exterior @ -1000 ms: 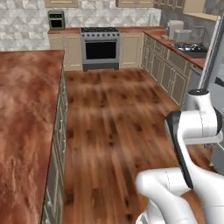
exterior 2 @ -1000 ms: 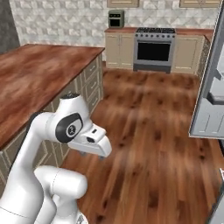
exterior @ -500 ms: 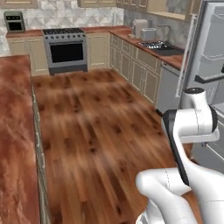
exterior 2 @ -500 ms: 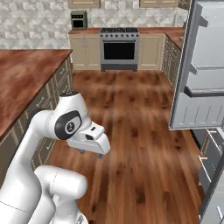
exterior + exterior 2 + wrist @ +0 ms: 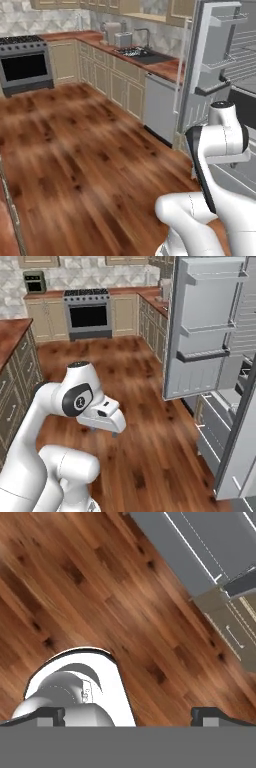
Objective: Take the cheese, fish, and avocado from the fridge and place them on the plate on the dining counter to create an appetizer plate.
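The fridge (image 5: 205, 341) stands open at the right, its light-grey door with empty-looking bins swung out toward the room. The left base view has that door (image 5: 210, 65) at its upper right, with grey shelves behind it. My gripper (image 5: 102, 431) hangs folded close to the base, pointing down at the wooden floor, well short of the fridge. In the hand view its fingertips (image 5: 50, 714) stand wide apart, so my gripper (image 5: 130, 717) is open with nothing in it. A corner of the dining counter (image 5: 10, 331) lies at the left. The cheese, fish, avocado and plate are out of view.
A stove (image 5: 90, 311) stands at the back wall. Beige cabinets with a sink (image 5: 140, 55) run along the wall up to the fridge. Grey lower fridge drawers (image 5: 220, 426) stick out at the right. Open wooden floor (image 5: 75, 150) lies between island and cabinets.
The whole picture has swung: the base has turned right, from the island and stove toward the open fridge. The arm keeps its folded pose and the gripper stays open.
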Controlling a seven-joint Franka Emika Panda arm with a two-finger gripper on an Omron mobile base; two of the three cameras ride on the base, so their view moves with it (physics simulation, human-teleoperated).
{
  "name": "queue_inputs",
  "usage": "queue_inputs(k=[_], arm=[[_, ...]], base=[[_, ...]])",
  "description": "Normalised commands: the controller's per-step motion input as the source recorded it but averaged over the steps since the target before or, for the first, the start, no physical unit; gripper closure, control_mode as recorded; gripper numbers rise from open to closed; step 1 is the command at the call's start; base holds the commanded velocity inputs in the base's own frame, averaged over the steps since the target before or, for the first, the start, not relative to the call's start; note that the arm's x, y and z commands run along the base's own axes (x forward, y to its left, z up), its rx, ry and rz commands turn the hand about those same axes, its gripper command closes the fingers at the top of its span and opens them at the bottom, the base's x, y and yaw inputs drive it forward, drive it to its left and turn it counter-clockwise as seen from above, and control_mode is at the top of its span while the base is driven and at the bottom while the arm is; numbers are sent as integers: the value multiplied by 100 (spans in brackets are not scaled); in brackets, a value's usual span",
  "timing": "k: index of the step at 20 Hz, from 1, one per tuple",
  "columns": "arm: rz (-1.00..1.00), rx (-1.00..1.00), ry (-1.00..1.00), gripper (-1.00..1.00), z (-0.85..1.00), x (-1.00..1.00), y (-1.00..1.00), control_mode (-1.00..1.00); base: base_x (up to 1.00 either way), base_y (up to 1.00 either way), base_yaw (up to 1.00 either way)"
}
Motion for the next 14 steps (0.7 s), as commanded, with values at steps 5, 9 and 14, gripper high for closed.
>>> queue_inputs(k=[5,9,14], arm=[[0,0,0,-100,0,0,0,100],[0,0,0,-100,0,0,0,100],[0,0,0,-100,0,0,0,100]], base=[[54,0,-47],[59,2,-49],[72,10,-49]])
